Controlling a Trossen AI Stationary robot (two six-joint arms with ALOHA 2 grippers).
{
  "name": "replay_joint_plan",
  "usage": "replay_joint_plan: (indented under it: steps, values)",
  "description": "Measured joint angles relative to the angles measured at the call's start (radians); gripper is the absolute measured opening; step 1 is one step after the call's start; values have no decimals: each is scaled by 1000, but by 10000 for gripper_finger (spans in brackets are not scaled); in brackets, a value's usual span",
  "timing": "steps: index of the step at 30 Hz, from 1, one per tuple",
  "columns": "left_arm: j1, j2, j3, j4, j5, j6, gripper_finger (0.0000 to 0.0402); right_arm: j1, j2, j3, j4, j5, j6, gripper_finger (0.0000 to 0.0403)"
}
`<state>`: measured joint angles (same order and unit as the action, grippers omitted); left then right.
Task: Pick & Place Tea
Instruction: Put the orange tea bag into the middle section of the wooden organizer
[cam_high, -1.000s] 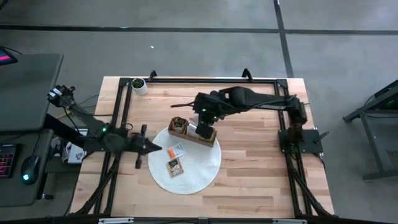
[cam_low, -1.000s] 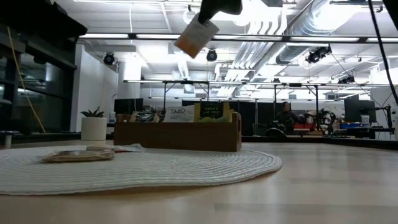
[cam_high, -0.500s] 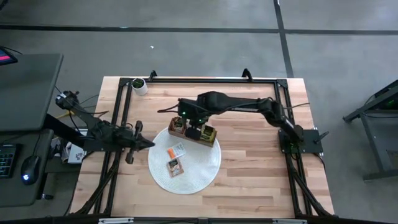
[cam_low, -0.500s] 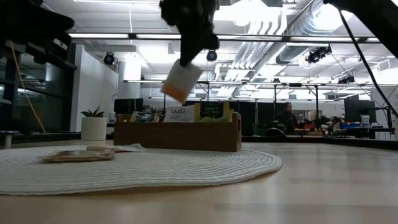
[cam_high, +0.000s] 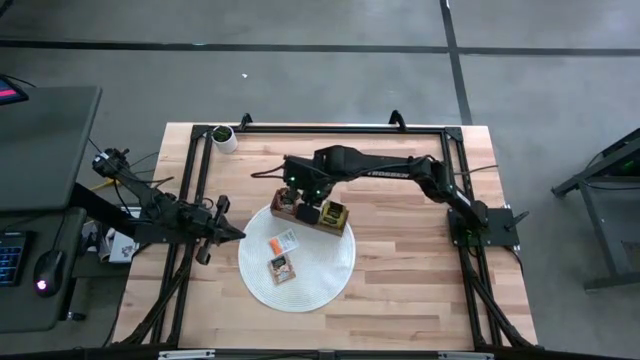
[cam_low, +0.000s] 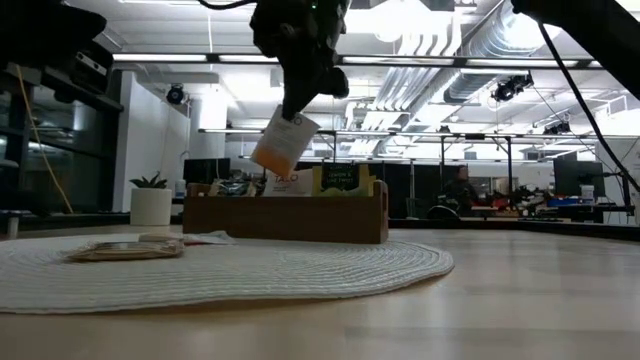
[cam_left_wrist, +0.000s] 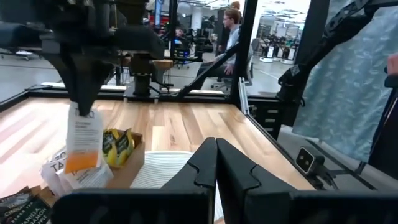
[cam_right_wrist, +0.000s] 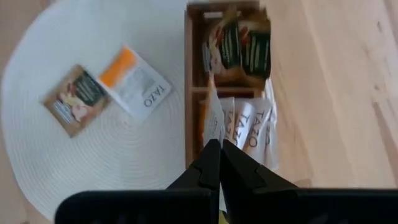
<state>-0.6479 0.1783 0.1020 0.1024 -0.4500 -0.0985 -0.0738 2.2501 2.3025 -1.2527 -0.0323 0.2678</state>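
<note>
Down comes the right claw (cam_low: 292, 112) since a moment ago, swinging leftward over the wooden tray (cam_high: 312, 211), its white-and-orange tea packet (cam_low: 282, 144) now hanging lower, just above the tray's middle compartment. Fingers pinched tight on the packet's top edge, the packet dangling tilted below them, clear of the tray. Over on the worktop's (cam_high: 420, 270) left side, the left claw (cam_high: 236, 235) sits shut, empty, its tip at the edge of the round white mat (cam_high: 310, 285), well apart from the action. Two loose packets lie flat on the mat: a white-and-orange one (cam_high: 284, 241) and a brown printed one (cam_high: 281, 266), touching or nearly so, just beside the tray. Plenty of bare wood to the right and front of the mat. Inside the tray: white packets (cam_right_wrist: 245, 124) stacked upright in the middle slot, dark green ones (cam_right_wrist: 239, 46) in the end slot beside them
</note>
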Motion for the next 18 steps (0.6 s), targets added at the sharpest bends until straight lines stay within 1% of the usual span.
replay_joint_plan:
  steps: [5, 11, 14, 18]
  values:
    - [0, 0, 0, 0, 15, -2, 0, 0, 0, 46, 33, 16, 2, 0]
    - [0, 0, 0, -6, 14, -12, 0, -10, 0, 54, 31, 11, 15, 0]
    - [0, 0, 0, -7, -24, -43, 0, -1, 0, 54, 31, 15, 15, 0]
    - [0, 0, 0, -30, -120, -46, 1, 17, 0, 54, 29, 2, 4, 0]
